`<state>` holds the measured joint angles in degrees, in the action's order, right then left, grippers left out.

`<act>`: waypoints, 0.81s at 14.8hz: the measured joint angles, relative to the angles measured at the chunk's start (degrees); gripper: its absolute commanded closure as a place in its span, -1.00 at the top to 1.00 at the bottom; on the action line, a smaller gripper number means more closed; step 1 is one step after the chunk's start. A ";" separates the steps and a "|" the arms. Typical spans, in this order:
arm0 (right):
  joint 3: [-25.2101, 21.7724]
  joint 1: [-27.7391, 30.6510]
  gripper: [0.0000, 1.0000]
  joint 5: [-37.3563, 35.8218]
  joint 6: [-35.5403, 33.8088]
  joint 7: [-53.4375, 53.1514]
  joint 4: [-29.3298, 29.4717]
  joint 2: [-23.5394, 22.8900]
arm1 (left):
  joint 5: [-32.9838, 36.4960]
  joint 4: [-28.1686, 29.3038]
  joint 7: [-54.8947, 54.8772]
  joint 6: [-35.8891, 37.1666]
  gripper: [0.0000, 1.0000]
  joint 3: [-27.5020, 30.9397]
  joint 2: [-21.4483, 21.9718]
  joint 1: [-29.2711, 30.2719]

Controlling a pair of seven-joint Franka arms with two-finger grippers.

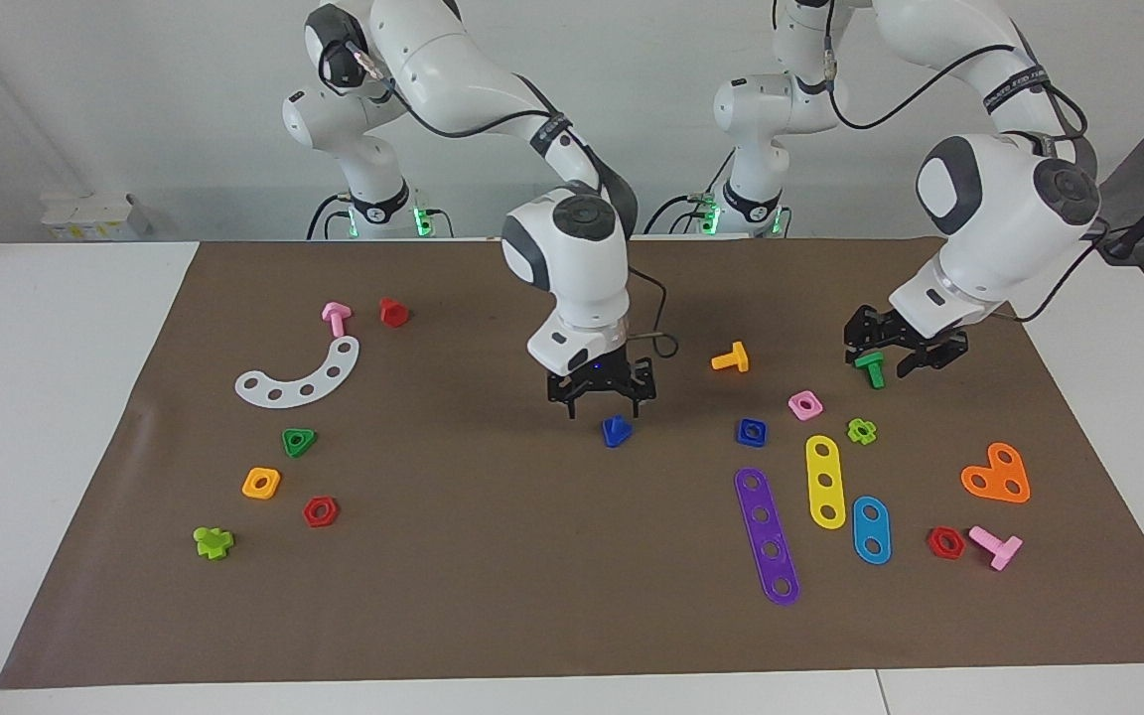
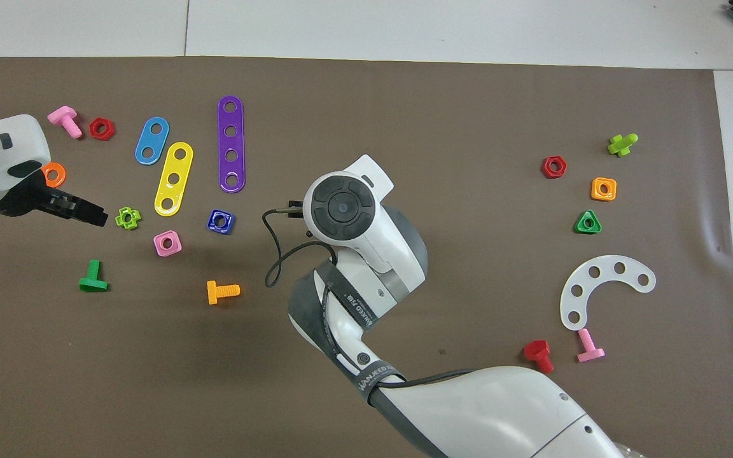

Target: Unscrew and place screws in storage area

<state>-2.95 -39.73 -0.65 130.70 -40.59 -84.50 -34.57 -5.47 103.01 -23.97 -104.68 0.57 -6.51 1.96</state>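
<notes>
The brown paper mat (image 1: 483, 596) bears every loose part. At the right arm's end lie a lime cross-headed bolt (image 1: 213, 542), an orange square nut (image 1: 261, 483), a white curved strip (image 1: 299, 374), a green triangular nut (image 1: 299, 441), a red hex nut (image 1: 320, 511), a pink bolt (image 1: 336, 318) and a red bolt (image 1: 393, 311).

At the middle of the mat the right gripper (image 1: 600, 402) points straight down with its fingers apart, their tips just above the royal-blue bolt (image 1: 616, 430). The bolt lies on the bare mat and is not clamped. From overhead the arm's wrist hides it.

Toward the left arm's end come an orange bolt (image 1: 731, 357), the blue square nut (image 1: 751, 431) lying apart from its bolt, a purple strip (image 1: 767, 536), a pink square nut (image 1: 805, 404), a yellow strip (image 1: 825, 482) and a lime flower nut (image 1: 861, 430).

The left gripper (image 1: 898, 359) hangs tilted over the mat near a green bolt (image 1: 870, 369), its fingers apart and holding nothing.

Last lie a light-blue oval plate (image 1: 871, 529), a second red hex nut (image 1: 945, 542), a second pink bolt (image 1: 995, 546) and an orange heart plate (image 1: 996, 474).
</notes>
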 measured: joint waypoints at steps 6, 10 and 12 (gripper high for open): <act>-0.12 0.37 0.25 -1.23 0.68 0.25 -1.47 -1.24 | 0.00 0.05 -0.73 4.59 0.56 0.17 5.75 3.10; 0.05 0.24 0.10 -1.29 0.95 0.27 -1.72 -1.29 | 1.25 0.07 4.03 5.38 0.57 -0.41 7.71 2.87; 0.14 -0.24 0.08 -1.29 0.96 0.27 -1.72 -1.29 | 2.25 0.07 6.71 5.58 0.57 -1.04 7.96 2.62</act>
<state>-2.80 -39.97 -1.94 131.66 -40.32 -86.22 -35.86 -3.23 103.08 -17.26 -99.10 -0.47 1.45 4.58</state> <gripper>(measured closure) 0.419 0.216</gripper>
